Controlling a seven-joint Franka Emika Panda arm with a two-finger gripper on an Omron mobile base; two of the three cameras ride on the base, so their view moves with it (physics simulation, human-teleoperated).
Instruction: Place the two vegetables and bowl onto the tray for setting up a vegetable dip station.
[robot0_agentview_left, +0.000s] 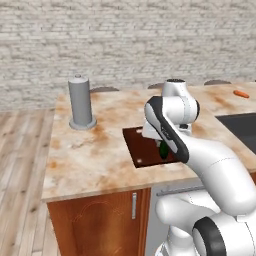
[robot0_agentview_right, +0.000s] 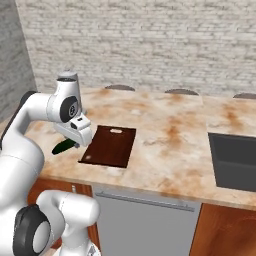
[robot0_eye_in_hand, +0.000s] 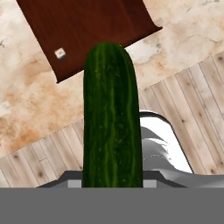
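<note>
While the arm bends low over the near part of the marbled counter (robot0_agentview_right: 165, 135), the gripper (robot0_agentview_right: 75, 141) carries the dark green vegetable (robot0_eye_in_hand: 113, 118), which projects from between the jaws; the jaws are closed on it. In the right base view the vegetable (robot0_agentview_right: 65, 146) hangs clear of the surface, just beside the tray's long edge, on the side nearer the robot's body and close to the tray's near corner. In the left base view only a small green part of it (robot0_agentview_left: 163, 149) shows past the forearm, above the near end of the tray.

The tray (robot0_agentview_right: 110, 145) lies flat on the counter near the front edge, its slot handle at the far short end. Its dark reddish-brown face (robot0_eye_in_hand: 87, 30) is bare in the hand view, apart from a small pale square mark near one corner. In the left base view the tray (robot0_agentview_left: 145, 148) is partly covered by the arm.

The carrot (robot0_agentview_left: 241, 93) rests on the counter well apart from the tray, far to its right and towards the back edge. A tall grey cylinder (robot0_agentview_left: 81, 102) stands upright on the counter to the tray's left and further back. A dark sink (robot0_agentview_right: 235, 161) is set into the counter to the tray's right. The fingertips themselves are hidden behind the vegetable in the hand view.
</note>
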